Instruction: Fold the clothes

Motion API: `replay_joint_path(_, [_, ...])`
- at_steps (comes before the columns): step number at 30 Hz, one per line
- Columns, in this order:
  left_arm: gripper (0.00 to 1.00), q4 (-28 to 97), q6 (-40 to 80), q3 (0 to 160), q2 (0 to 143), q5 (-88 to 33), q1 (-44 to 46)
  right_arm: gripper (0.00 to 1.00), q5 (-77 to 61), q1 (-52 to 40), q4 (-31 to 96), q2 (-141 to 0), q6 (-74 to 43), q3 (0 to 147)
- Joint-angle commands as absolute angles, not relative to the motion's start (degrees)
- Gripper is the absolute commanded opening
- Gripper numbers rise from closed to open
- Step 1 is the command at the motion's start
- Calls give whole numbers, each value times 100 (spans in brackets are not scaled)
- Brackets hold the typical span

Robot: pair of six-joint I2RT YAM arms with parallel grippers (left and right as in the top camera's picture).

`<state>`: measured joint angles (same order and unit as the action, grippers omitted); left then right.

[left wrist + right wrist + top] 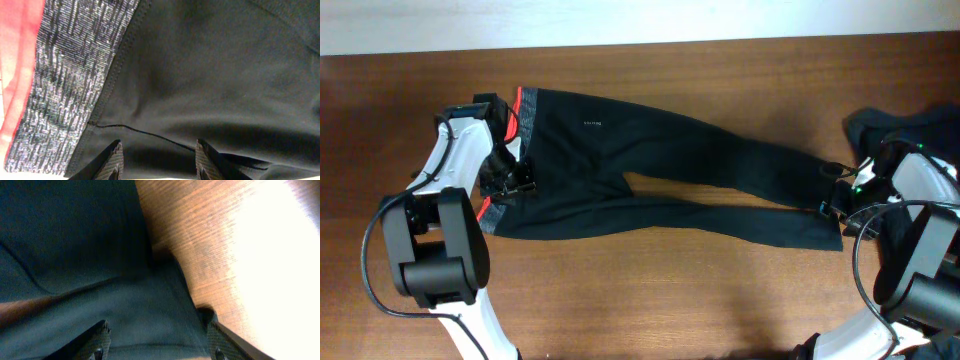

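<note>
Nearest the lens: left gripper (159, 162), jaws part open over black fabric just beside grey, red-edged waistband (65, 85); nothing clamped. Right gripper (157, 342) spread above the hems, holding nothing. Trousers (660, 170) laid flat across brown wood-grain table (650, 290), waist by left arm. Dark rumpled heap (910, 125) far right. Pale strip (620, 20) behind table edge.

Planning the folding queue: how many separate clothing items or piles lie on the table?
2. The black trousers lie spread across the middle, waistband at the left; a dark rumpled heap sits at the right edge, partly hidden by the right arm, and may hold several pieces.
</note>
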<state>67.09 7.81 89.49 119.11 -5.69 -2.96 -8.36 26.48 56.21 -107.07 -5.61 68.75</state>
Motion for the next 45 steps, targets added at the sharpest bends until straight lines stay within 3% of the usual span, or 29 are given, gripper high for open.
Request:
replay_joint_path(1, [47,6687,812,9032,11730,-646,-298,68,-969,2604,5317,-10685,-318,6582])
replay_joint_path(3, [47,6685,812,9032,11730,-646,-298,67,-1079,2571,5142,-10687,-318,6401])
replay_joint_path(6, [47,6685,812,9032,11730,-646,-298,57,-1103,2508,4873,-10687,-316,6187])
replay_joint_path(9, [47,6685,810,9032,11730,-646,-298,19,-1559,2460,4676,-10685,-36,6202])
replay_joint_path(12, [47,6687,810,9032,11730,-646,-298,4,-2119,2460,4635,-10685,137,6359])
replay_joint_path(18, [48,6641,810,9032,11730,-648,-298,4,-2810,2473,5863,-10650,832,7207])
replay_joint_path(28, [48,6344,814,9032,11730,-683,-298,4,-2300,2436,7721,-10396,1085,7553])
replay_joint_path(34, [47,6082,812,9032,11730,-972,-298,4,-1865,2351,7655,-10396,493,6895])
replay_joint_path(41, [48,5970,812,9032,11730,-969,-298,4,445,2353,7489,-10422,-1568,6274])
replay_joint_path(45, [48,5937,812,9032,11730,-972,-298,4,1236,2353,7564,-10438,-2010,6283])
